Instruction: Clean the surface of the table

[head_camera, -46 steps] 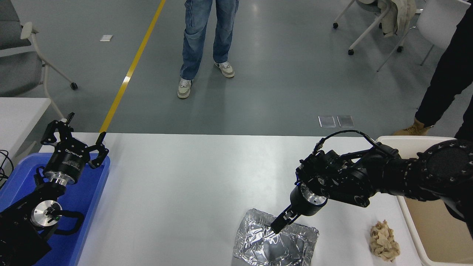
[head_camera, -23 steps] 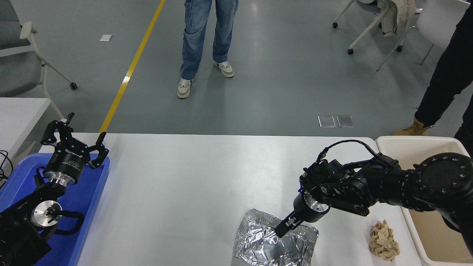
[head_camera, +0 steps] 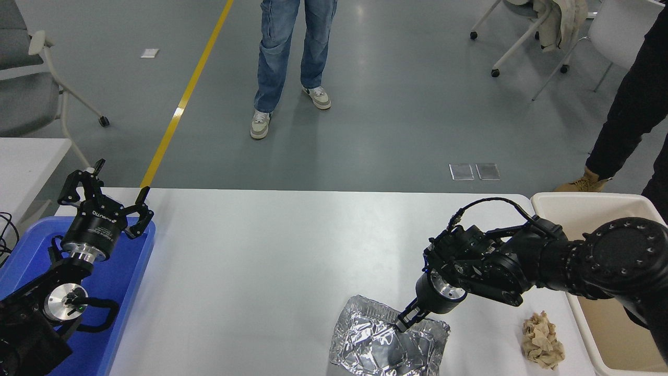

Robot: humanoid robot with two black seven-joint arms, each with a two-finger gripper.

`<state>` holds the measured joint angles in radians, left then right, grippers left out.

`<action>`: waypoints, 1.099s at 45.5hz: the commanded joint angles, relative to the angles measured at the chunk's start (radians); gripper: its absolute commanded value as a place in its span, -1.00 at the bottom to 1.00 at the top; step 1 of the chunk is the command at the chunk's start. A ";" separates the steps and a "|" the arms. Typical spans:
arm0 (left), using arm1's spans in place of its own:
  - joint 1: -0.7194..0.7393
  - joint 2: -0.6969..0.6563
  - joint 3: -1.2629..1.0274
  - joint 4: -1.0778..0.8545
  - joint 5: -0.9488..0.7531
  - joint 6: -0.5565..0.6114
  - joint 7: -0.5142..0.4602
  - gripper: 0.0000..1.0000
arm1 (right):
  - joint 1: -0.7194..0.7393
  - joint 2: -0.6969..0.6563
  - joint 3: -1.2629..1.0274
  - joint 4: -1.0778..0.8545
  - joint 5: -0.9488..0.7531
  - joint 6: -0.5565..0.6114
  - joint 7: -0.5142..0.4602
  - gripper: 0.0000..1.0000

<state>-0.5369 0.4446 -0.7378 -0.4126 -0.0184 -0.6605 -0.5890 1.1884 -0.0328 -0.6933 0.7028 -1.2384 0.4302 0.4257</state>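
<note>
Table (head_camera: pixel 271 250), lower centre: right gripper (head_camera: pixel 404 322) pinched on foil tray (head_camera: pixel 386 347) rim; left gripper (head_camera: pixel 104 196) spread, lower left

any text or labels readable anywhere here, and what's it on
White brand print on the wrist band of the left tool: it sits upside down and is too blurred to read with certainty.
Smaller white print under it on the same band: too small to read.
No print shows on the right tool, the foil tray, the crumpled paper, the blue tray or the table surface.
</note>
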 commanded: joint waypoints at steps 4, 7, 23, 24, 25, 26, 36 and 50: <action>0.000 0.000 0.000 0.000 0.000 -0.001 0.000 1.00 | 0.004 0.002 -0.008 -0.005 -0.018 -0.001 0.024 -1.00; 0.000 0.000 0.000 0.000 0.000 -0.001 0.000 1.00 | 0.004 0.002 -0.008 -0.009 -0.016 -0.002 0.027 -1.00; 0.000 0.000 0.001 0.000 0.000 -0.001 0.000 1.00 | 0.040 -0.016 0.047 -0.013 0.002 -0.005 0.080 -1.00; 0.000 0.000 0.000 0.000 0.000 -0.001 0.000 1.00 | 0.045 -0.022 0.057 -0.013 0.003 -0.004 0.085 -1.00; 0.000 -0.001 0.000 0.000 0.000 -0.001 0.000 1.00 | 0.048 -0.029 0.066 -0.013 0.004 -0.004 0.088 -1.00; 0.000 0.000 0.000 0.000 0.000 -0.001 0.000 1.00 | 0.051 -0.036 0.075 -0.013 0.004 -0.004 0.090 -1.00; 0.000 0.000 0.000 0.000 0.000 -0.001 0.000 1.00 | 0.111 -0.114 0.143 -0.002 0.062 0.004 0.097 -1.00; 0.000 0.000 0.000 0.000 0.000 -0.001 0.000 1.00 | 0.244 -0.226 0.155 0.046 0.118 0.056 0.143 -1.00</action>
<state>-0.5369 0.4448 -0.7376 -0.4126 -0.0184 -0.6609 -0.5890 1.3345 -0.1758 -0.5616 0.7122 -1.1689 0.4480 0.5388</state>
